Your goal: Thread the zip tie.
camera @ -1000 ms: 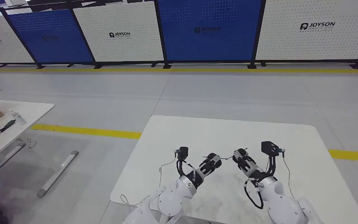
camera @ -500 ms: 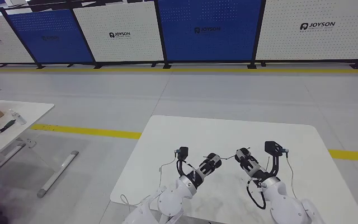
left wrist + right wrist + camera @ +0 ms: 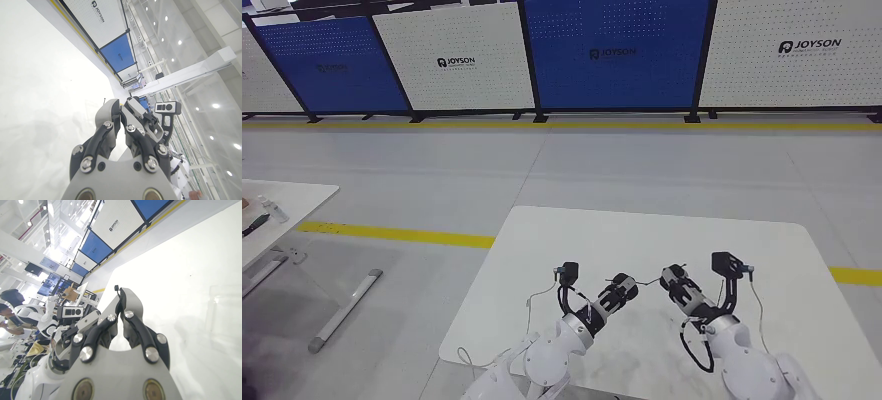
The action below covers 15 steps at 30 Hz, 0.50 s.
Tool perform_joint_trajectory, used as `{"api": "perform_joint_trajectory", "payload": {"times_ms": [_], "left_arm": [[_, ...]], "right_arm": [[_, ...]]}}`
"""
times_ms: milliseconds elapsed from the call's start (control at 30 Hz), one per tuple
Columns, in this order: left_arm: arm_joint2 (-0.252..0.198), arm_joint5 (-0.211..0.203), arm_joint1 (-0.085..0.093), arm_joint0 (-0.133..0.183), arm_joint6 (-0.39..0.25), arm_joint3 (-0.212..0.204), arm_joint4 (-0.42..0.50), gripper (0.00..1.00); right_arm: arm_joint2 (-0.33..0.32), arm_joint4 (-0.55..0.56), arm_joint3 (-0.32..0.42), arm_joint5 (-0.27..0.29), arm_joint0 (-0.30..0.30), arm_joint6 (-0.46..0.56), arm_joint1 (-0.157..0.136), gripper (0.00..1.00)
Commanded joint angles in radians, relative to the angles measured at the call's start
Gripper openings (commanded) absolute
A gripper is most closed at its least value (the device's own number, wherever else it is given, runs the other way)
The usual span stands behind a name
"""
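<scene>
Barely anything is being shifted since a second ago: the right gripper [image 3: 673, 278] is being nudged out toward 3 o'clock and brought back again, while the left gripper [image 3: 625, 289] is being kept put. Both are being held over the 6 o'clock half of the table [image 3: 642, 230], tips facing, with the right one sitting at roughly 2 o'clock from the left. Both pincers are being kept pinched tight on the zip tie [image 3: 647, 283], which is being seen as a thin dark line between the tips. Its little square head [image 3: 116, 288] is being left poking out past the right pads, and what looks like the tail tip [image 3: 104, 100] is being left sticking out past the left ones. Handling-wise, it's probably being dealt with as feather-light, bendy and slick. So the tail is likely best being gripped close to its tip, otherwise it's going to be buckling instead of being fed through that tiny slot.
</scene>
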<state>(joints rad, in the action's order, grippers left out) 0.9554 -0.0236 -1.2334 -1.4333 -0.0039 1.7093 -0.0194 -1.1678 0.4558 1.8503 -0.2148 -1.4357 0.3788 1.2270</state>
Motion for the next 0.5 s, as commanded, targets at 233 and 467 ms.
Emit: {"api": "perform_joint_trajectory", "payload": {"times_ms": [233, 467], "left_arm": [[0.000, 0.000, 0.000, 0.000, 0.000, 0.000, 0.000, 0.00], [0.000, 0.000, 0.000, 0.000, 0.000, 0.000, 0.000, 0.00]], "right_arm": [[0.025, -0.024, -0.041, 0.029, 0.020, 0.012, 0.007, 0.00], [0.031, -0.043, -0.070, 0.034, 0.041, 0.008, 0.012, 0.00]]}}
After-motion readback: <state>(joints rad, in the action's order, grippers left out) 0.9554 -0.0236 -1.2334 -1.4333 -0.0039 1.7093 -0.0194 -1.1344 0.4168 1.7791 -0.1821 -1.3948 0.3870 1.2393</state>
